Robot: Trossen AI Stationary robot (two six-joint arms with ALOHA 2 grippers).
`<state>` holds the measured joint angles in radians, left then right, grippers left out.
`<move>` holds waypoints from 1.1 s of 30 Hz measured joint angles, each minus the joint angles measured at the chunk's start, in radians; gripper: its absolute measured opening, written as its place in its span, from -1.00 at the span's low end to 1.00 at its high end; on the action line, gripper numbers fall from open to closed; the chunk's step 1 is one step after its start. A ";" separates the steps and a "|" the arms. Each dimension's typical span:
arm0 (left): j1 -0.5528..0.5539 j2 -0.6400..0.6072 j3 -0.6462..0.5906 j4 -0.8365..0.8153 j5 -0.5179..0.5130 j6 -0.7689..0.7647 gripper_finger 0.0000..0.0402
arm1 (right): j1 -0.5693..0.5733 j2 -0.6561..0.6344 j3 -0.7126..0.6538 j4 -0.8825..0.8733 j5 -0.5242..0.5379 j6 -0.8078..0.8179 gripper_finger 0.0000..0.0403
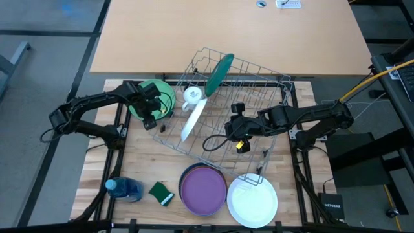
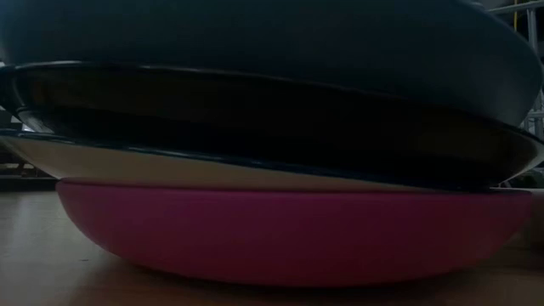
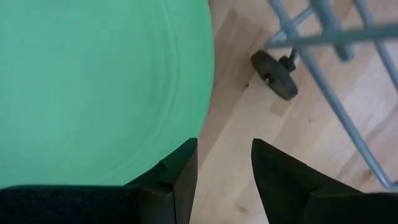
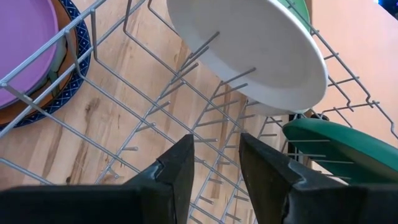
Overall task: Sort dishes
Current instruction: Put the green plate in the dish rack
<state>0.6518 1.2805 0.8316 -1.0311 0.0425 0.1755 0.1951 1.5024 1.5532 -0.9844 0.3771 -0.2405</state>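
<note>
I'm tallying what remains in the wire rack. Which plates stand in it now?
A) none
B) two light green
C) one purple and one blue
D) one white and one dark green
D: in the high view a white plate and a dark green plate stand on edge in the wire rack; the purple plate tops a stack on the table.

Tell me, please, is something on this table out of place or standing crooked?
Yes. The wire dish rack sits turned at an angle to the table edges, and the white plate and dark green plate in it lean slanted rather than upright. The right tool hovers over the rack.
</note>
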 joint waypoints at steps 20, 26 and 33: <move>-0.013 0.003 -0.005 0.207 0.069 -0.111 -0.30 | 0.000 0.000 0.000 -0.031 -0.034 0.000 -0.35; -0.064 0.006 -0.006 0.269 0.082 -0.097 -0.30 | 0.000 0.000 0.000 -0.031 -0.034 0.000 -0.35; -0.065 0.006 -0.006 0.236 0.032 -0.083 -0.30 | 0.000 0.000 0.000 -0.032 -0.034 0.000 -0.35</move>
<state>0.5865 1.2861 0.8253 -0.7953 0.0741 0.0925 0.1951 1.5024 1.5531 -1.0168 0.3431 -0.2401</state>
